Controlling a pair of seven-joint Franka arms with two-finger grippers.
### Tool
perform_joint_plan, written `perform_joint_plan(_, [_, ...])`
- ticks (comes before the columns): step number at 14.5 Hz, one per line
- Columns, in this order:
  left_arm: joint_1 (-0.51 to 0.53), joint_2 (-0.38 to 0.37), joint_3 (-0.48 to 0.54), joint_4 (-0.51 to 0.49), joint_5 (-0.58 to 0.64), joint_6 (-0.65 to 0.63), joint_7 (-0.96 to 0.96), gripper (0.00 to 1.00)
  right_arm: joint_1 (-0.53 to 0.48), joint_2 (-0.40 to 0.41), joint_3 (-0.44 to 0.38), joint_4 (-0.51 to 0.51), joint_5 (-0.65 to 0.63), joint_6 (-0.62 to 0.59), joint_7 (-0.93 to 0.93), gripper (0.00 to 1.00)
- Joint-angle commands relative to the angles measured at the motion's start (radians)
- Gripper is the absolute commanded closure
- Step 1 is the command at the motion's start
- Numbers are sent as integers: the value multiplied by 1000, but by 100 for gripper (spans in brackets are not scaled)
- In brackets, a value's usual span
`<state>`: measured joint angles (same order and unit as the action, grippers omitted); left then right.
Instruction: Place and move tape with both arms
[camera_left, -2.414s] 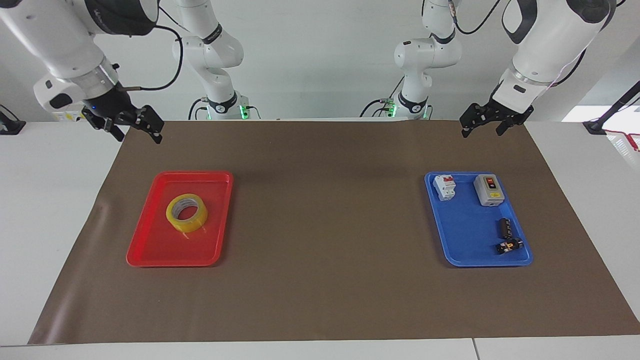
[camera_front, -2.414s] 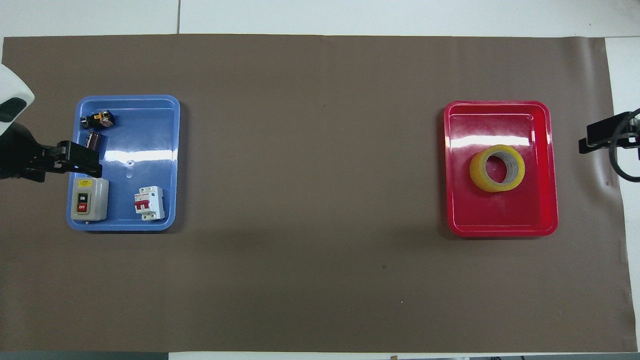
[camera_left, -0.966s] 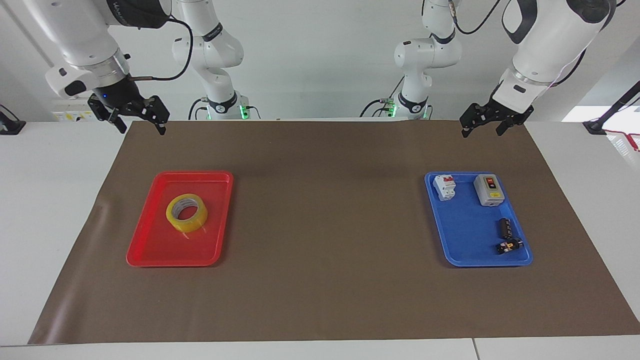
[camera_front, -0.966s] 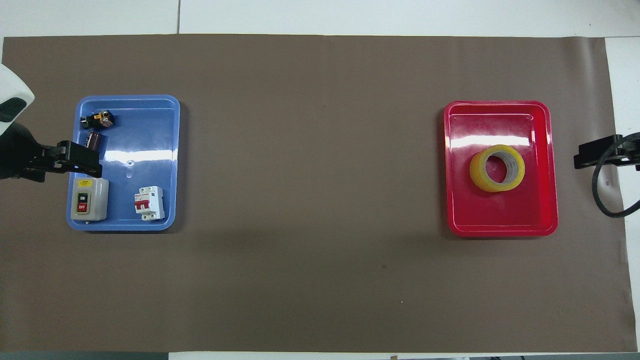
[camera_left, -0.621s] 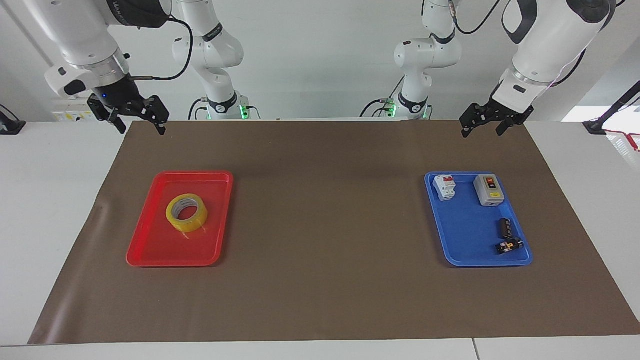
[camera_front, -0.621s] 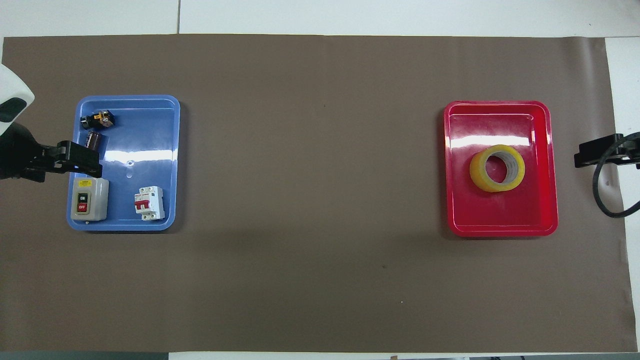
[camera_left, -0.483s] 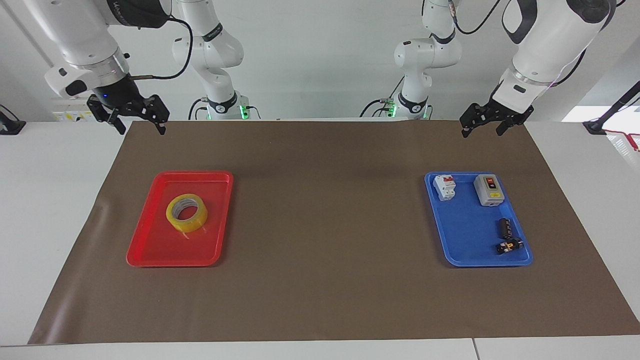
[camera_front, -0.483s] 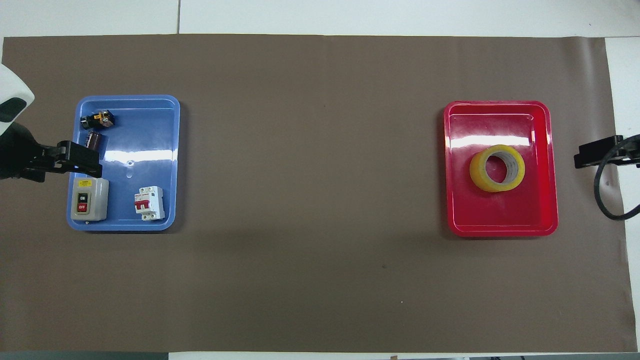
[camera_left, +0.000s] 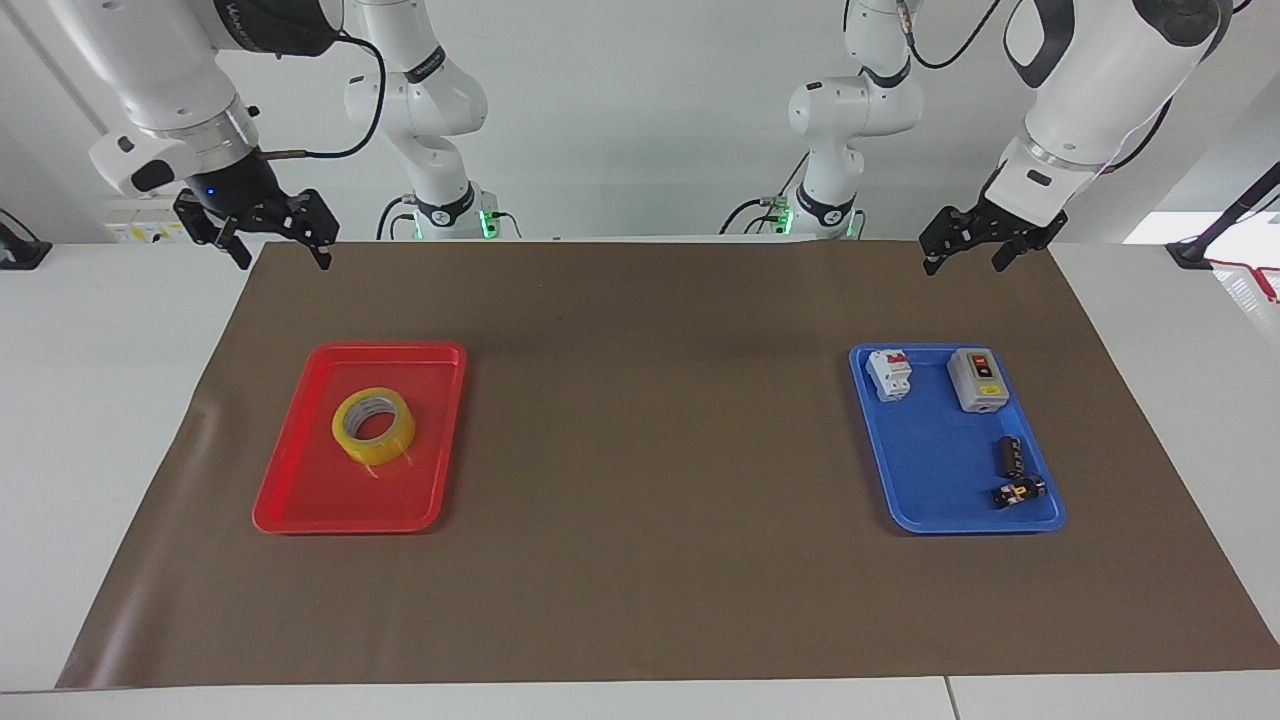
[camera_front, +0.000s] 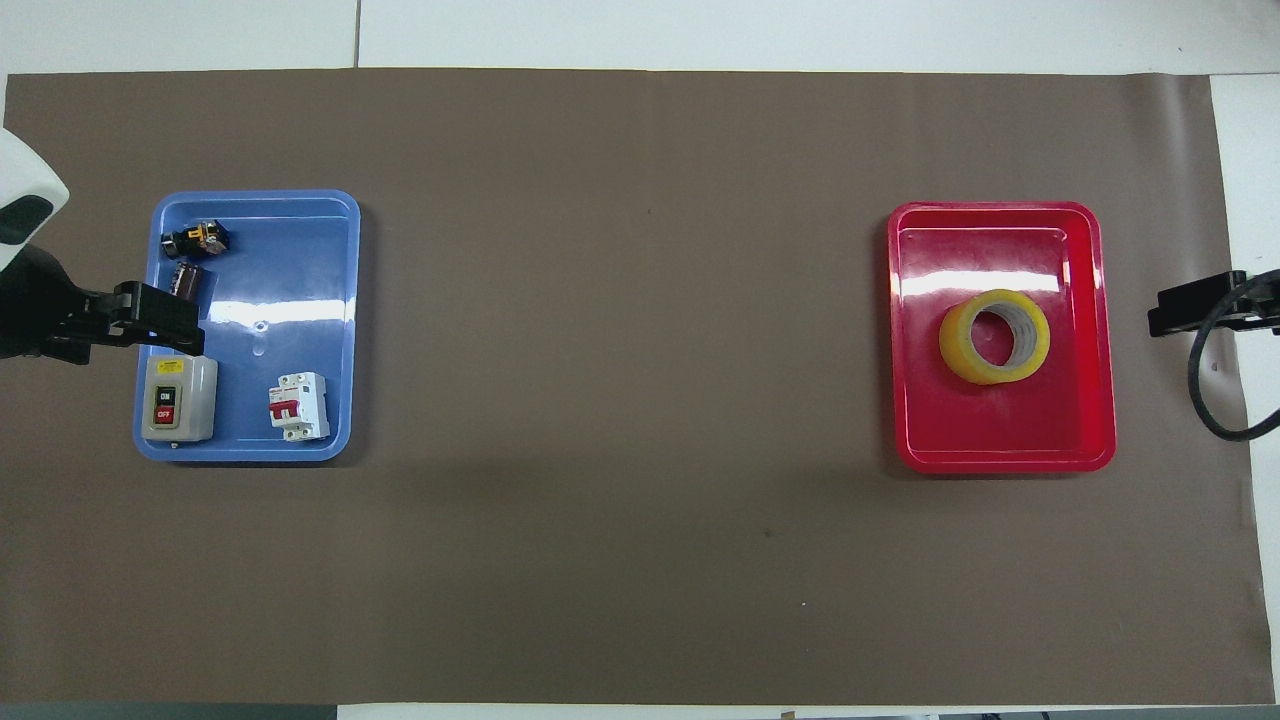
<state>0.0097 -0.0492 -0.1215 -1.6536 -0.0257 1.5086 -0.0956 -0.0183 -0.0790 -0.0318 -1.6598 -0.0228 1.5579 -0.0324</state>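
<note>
Presently the tape (camera_left: 374, 426) lies flat in the red tray (camera_left: 300, 500), toward the right arm's end of the counter (camera_left: 60, 400). The right end effector (camera_left: 280, 256) hangs, fingers apart, over the same end of the counter, holding nothing. The left end effector (camera_left: 965, 261), likewise parted and empty, hangs above the blue tray (camera_left: 930, 500).

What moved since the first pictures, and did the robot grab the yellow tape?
Only the right gripper moved: it shifted slightly toward the robots, and now hangs open and empty above the mat's edge. Nothing was grabbed or let go. The tape lies as before in the red tray, the left gripper waits open above the blue tray, and the blue tray and its parts are unchanged.
</note>
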Motion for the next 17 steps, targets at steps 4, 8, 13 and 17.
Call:
perform_joint_plan(4, [10, -15, -1, -9, -16, 7, 13, 0, -3, 2, 3, 2, 9, 8, 23, 0])
perform_joint_plan(8, [10, -17, -1, -9, -16, 7, 13, 0, -3, 2, 4, 2, 10, 8, 26, 0])
perform_joint_plan(13, [10, -15, -1, -9, -16, 7, 13, 0, -3, 2, 3, 2, 26, 10, 26, 0])
perform_joint_plan(17, [10, -17, -1, -9, -16, 7, 13, 0, -3, 2, 3, 2, 26, 8, 26, 0])
